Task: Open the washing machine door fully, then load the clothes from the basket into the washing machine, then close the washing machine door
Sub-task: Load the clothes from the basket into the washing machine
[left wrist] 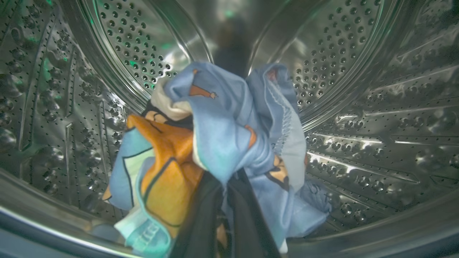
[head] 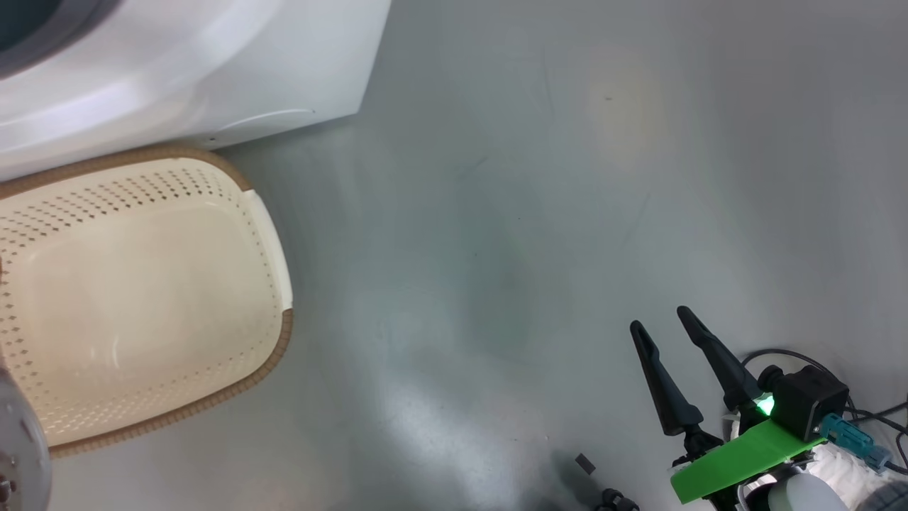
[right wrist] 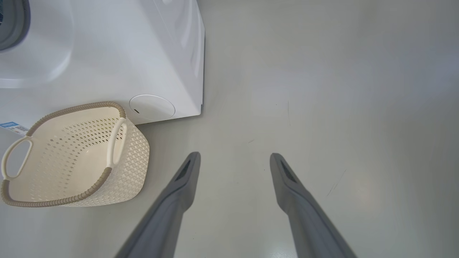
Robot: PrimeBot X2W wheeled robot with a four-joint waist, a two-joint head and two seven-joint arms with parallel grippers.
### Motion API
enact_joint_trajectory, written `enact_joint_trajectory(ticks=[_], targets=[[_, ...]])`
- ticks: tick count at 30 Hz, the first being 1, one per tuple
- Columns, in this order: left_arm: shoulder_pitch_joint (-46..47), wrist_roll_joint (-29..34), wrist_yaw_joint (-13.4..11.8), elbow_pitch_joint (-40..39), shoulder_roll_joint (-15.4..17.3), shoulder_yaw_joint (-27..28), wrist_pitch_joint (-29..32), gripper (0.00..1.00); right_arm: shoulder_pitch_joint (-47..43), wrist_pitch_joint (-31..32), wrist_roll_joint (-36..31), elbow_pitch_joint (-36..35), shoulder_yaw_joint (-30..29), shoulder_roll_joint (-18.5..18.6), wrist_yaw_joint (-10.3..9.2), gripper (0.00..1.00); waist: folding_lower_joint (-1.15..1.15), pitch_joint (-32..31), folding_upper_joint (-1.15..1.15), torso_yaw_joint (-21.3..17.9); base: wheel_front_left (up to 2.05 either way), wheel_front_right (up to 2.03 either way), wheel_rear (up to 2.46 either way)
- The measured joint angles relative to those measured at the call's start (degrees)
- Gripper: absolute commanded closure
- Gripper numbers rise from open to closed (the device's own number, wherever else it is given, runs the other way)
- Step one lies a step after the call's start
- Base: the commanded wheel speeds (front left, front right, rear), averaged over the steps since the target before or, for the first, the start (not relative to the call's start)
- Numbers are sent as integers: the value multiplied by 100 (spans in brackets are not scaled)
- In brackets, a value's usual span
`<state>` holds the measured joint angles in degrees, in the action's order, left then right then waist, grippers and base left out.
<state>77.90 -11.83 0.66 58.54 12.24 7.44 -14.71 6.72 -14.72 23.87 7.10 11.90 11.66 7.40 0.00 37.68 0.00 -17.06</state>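
In the left wrist view my left gripper (left wrist: 229, 179) reaches inside the steel perforated drum (left wrist: 358, 71) of the washing machine (head: 213, 78), shut on the clothes (left wrist: 222, 132): a bunch of light blue fabric with orange prints and a bit of cream cloth, hanging over the drum floor. The cream basket (head: 142, 284) stands on the floor against the washer's front, with nothing inside it. My right gripper (head: 663, 319) hovers open over bare floor to the right of the basket (right wrist: 71, 157). The washing machine door is out of view.
Grey floor (head: 532, 213) stretches to the right of the washer and basket. A round white cover (right wrist: 152, 106) sits low on the washer's front, and a small blue label (right wrist: 14, 127) shows at its left. Cables (head: 872, 419) trail by my right wrist.
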Motion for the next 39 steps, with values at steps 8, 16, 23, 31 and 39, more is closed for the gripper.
enact_joint_trajectory(ticks=[8, 16, 23, 31, 39], targets=[[43, -14, 171, -613, 126, 268, 0, 100, -214, 0, 0, -66, -45, -34, 0, 0, 0, 82, 0, -191, 0, 0, 0], [40, 107, 102, -1294, 225, 593, 0, 100, -371, 0, 0, -163, -148, -48, 0, 0, 0, 161, 0, -405, 0, 0, 0], [43, 360, 53, -2275, 154, 875, -1, 100, -402, 0, 0, -198, -143, -135, 0, 0, 0, 354, 0, -482, 0, 0, 0], [43, 665, 158, -1617, 120, 832, -2, 89, -359, 0, 0, -172, -119, -210, 0, 0, 0, 380, 0, -509, 0, 0, 0], [308, 1095, -192, -291, 178, 452, 7, 0, -319, 0, 1, -147, -129, -237, 0, 0, 0, 287, 0, -473, 0, 0, 0]])
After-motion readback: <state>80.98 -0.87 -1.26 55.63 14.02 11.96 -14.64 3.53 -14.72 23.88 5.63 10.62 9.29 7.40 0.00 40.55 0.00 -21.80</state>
